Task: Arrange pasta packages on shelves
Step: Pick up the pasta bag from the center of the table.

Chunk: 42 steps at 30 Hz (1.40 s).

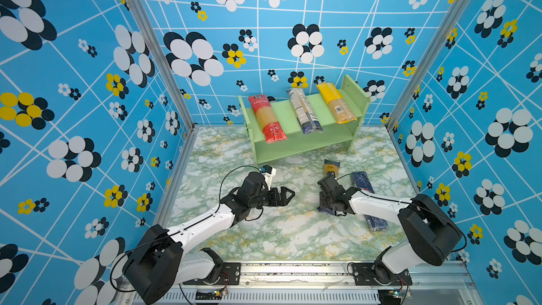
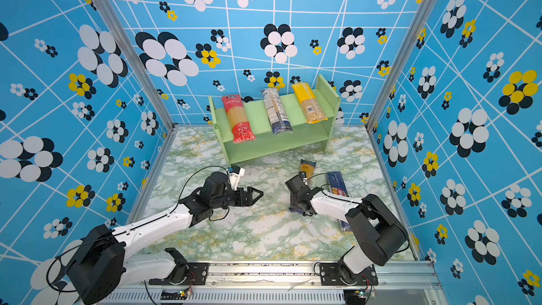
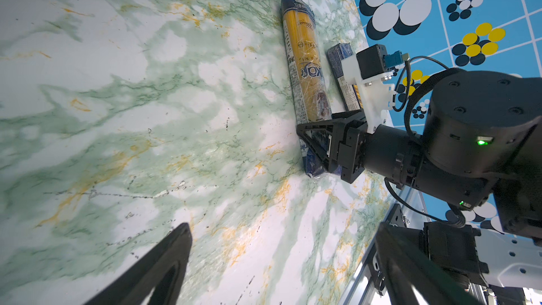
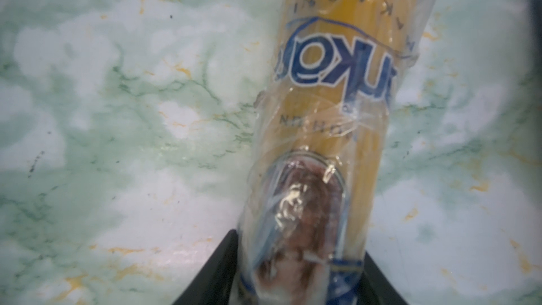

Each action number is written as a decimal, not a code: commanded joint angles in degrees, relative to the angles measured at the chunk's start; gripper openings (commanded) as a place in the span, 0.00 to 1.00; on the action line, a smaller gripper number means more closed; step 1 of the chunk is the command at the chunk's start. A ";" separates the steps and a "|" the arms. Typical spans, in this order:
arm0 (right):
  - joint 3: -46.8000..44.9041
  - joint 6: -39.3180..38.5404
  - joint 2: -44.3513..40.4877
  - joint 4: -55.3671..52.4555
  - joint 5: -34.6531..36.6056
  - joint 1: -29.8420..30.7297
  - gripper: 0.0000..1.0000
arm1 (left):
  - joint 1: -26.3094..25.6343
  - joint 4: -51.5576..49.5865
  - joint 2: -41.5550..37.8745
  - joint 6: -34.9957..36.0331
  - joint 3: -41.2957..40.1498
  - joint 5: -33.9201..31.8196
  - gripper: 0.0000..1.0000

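Observation:
The pale green shelves (image 1: 293,142) (image 2: 264,145) stand at the back of the table. Three pasta packages lie across the top tier: red (image 1: 267,118), clear with white label (image 1: 303,111) and yellow (image 1: 335,102). On the table lie a yellowish pack with dark blue ends (image 1: 331,168) (image 3: 302,54) (image 4: 337,83) and, to its right, a dark blue pack (image 1: 363,184) (image 3: 341,63). My right gripper (image 1: 327,205) (image 3: 318,145) (image 4: 299,247) is closing on the yellowish pack near its front end. My left gripper (image 1: 286,195) (image 3: 281,259) hovers open, holding nothing.
The marble-patterned table (image 1: 264,236) is boxed in by blue flowered walls with metal posts (image 1: 164,83) at the back corners. An aluminium rail (image 1: 293,268) with both arm bases runs along the front edge. The right arm crosses over the dark blue pack.

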 commanded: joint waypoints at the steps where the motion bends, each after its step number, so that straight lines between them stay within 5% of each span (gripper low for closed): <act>1: -3.71 -0.27 3.22 -4.99 -7.60 1.00 0.46 | 0.81 -0.26 -1.72 1.33 -1.02 0.08 0.99; 23: -4.87 -7.47 -15.48 -7.63 -5.89 1.00 0.00 | 1.70 -1.20 -2.65 1.67 -0.65 0.38 0.99; 42: 3.74 -8.34 -28.28 -22.00 -5.14 0.94 0.00 | 2.90 -3.32 -6.85 2.14 -1.94 -0.08 0.99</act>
